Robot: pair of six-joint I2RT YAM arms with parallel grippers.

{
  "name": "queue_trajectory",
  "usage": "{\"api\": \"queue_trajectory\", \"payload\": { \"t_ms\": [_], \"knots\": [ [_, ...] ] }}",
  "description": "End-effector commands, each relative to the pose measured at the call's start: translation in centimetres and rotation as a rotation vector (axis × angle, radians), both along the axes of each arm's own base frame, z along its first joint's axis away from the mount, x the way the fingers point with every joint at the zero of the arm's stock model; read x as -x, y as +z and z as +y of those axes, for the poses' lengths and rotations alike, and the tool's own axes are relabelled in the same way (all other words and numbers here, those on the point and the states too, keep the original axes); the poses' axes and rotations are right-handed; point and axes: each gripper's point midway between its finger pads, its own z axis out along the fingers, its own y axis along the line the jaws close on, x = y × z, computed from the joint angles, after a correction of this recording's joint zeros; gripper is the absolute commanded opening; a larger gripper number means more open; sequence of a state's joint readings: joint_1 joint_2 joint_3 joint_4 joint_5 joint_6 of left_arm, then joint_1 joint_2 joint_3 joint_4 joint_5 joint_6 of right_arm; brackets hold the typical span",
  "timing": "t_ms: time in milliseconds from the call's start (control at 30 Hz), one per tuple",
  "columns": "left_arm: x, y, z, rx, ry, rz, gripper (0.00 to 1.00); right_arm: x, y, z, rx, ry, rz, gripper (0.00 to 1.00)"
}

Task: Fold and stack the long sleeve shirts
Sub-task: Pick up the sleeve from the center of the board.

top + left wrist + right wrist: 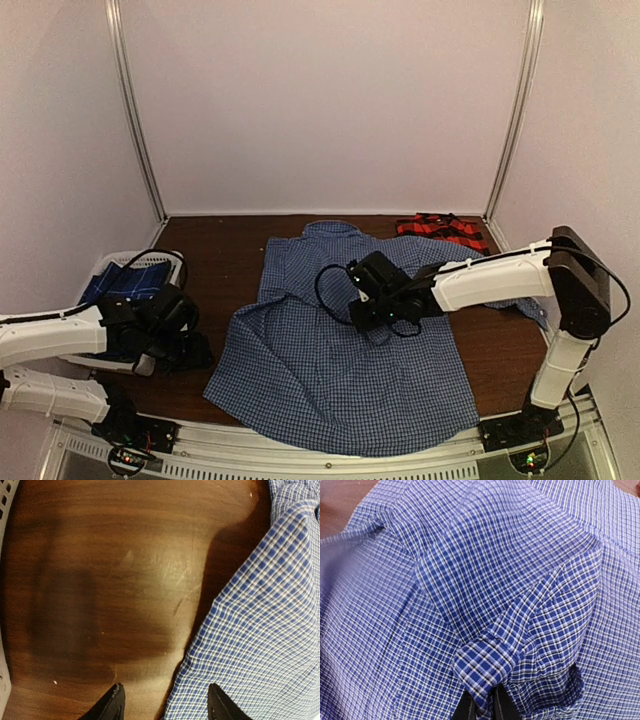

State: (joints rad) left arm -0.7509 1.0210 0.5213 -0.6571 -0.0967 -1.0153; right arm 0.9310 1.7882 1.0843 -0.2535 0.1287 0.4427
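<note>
The blue-and-white gingham long sleeve shirt [330, 360] lies spread over the middle of the dark wood table [220, 240]. My right gripper [378, 318] reaches in over its centre. In the right wrist view that gripper [482, 705] is shut on a rolled fold of the gingham cloth [485, 662], pinched between its two black fingers. My left gripper [195, 350] sits low at the shirt's left edge. In the left wrist view it [167, 702] is open, one finger over bare wood and the other over the shirt's hem [260, 630], holding nothing.
A red-and-black plaid shirt [440, 230] lies bunched at the back right. A white basket [100, 270] at the left holds a darker blue plaid shirt [130, 282]; its rim [4, 510] shows in the left wrist view. White walls close in the table.
</note>
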Motion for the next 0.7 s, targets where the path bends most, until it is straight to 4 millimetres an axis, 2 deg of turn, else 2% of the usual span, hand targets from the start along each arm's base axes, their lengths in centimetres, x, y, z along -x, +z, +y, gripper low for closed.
{"api": "queue_trajectory", "payload": {
  "t_ms": [0, 267, 533, 667],
  "knots": [
    [1.5, -0.7, -0.5, 0.038, 0.005, 0.035, 0.57, -1.6, 5.7, -0.5, -0.061, -0.077, -0.091, 0.12],
    [4.3, -2.4, -1.0, 0.048, -0.006, 0.108, 0.55, -3.5, 11.4, -2.0, -0.14, -0.114, -0.176, 0.09],
    [5.6, -3.0, -1.6, 0.052, -0.018, 0.147, 0.42, -6.8, 17.3, -2.5, -0.281, -0.119, -0.261, 0.07],
    [6.0, -3.2, -1.9, 0.04, -0.027, 0.168, 0.33, -8.8, 19.4, -2.6, -0.323, -0.12, -0.292, 0.06]
  ]
}}
